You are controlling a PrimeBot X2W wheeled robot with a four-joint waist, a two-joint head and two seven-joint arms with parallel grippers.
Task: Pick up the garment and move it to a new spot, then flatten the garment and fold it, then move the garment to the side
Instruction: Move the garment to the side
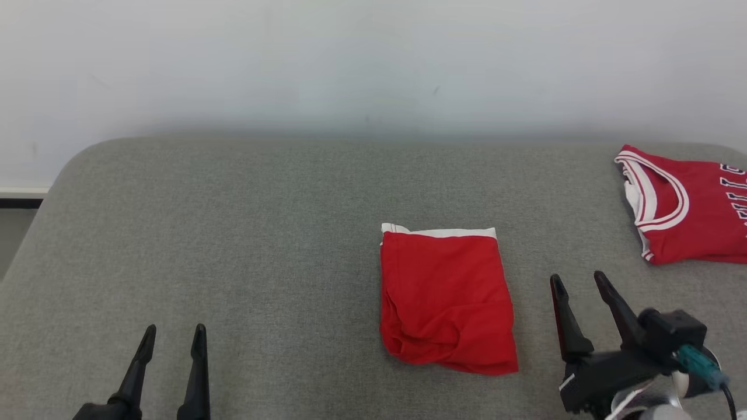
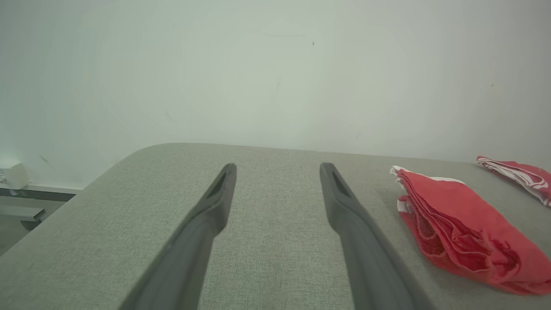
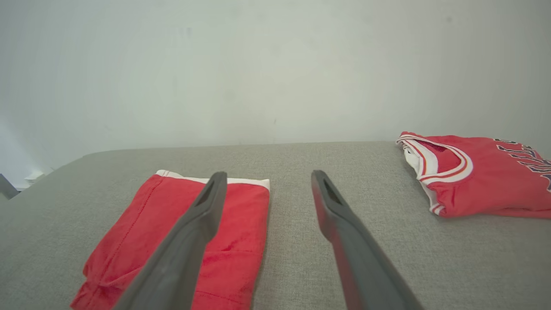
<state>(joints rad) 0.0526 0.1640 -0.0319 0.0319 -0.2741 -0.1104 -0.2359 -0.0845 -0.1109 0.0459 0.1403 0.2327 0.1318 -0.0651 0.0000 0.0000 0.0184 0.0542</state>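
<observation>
Left gripper and right gripper: both spread wide, holding nothing, well above grey fabric-covered table. Red folded jersey garment with striped trim and dark lettering: at table's far right edge; folding and side placement apparently done. Second folded red cloth with white band: centre, untouched.

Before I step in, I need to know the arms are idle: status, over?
Left gripper open, empty. Right gripper open, empty, right of folded red garment, apart from it. Lettered red jersey lies far right. Nothing seen in the way.
</observation>
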